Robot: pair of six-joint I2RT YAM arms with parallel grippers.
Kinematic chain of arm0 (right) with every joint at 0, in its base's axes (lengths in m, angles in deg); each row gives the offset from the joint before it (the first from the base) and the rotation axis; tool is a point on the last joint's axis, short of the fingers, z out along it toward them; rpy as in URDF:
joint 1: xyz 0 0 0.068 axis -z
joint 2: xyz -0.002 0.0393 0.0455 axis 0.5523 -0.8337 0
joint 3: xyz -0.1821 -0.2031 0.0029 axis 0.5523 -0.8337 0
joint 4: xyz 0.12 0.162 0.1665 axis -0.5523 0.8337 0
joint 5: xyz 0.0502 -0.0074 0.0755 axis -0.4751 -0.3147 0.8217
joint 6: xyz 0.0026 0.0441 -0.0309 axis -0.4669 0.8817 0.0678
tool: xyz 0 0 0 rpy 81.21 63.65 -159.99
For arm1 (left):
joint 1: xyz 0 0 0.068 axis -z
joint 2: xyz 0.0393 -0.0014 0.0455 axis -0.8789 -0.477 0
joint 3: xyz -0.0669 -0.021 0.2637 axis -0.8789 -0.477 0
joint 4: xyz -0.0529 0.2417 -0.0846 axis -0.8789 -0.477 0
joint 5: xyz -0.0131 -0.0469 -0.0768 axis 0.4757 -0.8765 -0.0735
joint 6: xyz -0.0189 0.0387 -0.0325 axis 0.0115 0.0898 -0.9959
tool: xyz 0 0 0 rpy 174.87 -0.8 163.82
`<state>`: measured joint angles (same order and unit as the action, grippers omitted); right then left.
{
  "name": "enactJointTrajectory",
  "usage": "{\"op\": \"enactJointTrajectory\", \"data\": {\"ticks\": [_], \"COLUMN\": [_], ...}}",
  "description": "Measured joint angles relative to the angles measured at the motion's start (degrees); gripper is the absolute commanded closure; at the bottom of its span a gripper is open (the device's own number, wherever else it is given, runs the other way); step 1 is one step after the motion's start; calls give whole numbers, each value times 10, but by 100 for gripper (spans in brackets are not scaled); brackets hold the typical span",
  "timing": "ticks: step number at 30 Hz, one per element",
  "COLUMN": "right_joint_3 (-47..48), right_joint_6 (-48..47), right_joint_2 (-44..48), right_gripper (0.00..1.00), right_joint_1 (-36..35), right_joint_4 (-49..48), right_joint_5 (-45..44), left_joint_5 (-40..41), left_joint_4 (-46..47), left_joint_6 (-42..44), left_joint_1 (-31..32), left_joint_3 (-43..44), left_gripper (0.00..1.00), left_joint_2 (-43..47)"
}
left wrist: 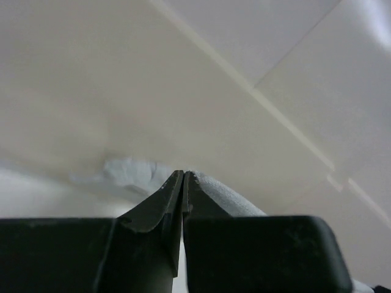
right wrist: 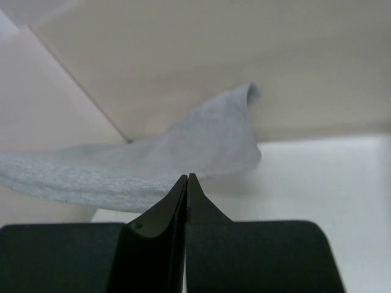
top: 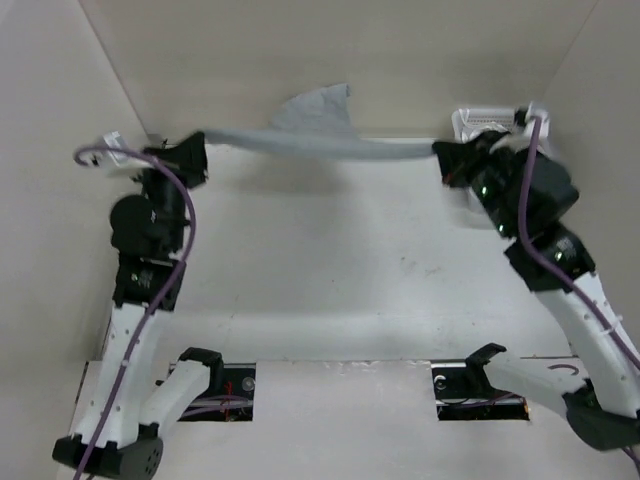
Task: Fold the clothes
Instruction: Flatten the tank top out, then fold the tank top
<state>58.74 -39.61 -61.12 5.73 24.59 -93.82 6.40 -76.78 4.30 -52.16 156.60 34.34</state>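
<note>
Your left gripper (top: 197,152) and right gripper (top: 443,158) pinch the shirt (top: 330,140) tight, stretching it over the table's (top: 330,270) far edge. Next, I think, lay it down flat.

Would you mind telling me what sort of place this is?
Probably a lab test bench: a white table boxed in by plain white walls, with a grey T-shirt stretched between the left claw and right claw.
</note>
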Motion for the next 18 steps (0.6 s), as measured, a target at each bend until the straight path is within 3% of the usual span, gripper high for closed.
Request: {"op": "enactJointTrajectory", "data": {"ticks": [4,9,13,18], "right_joint_3": [-253,-490,-587,-603], "right_joint_6": [28,96,177,285], "right_joint_2": [127,206,265,326], "right_gripper": [100,100,100,100], "right_joint_1": [-52,-125,-223,-368], "right_joint_4": [-29,-16,26,103], "right_joint_5": [-24,-44,-60,-106], "left_joint_5": [47,66,69,91], "left_joint_4": [-4,-153,-272,-398], "left_joint_6": [5,-33,-83,-134], "left_joint_1": [50,63,103,134], "left_joint_3": [-234,-424,-441,-410], "left_gripper": [100,100,100,100], "left_joint_2": [116,208,316,422]}}
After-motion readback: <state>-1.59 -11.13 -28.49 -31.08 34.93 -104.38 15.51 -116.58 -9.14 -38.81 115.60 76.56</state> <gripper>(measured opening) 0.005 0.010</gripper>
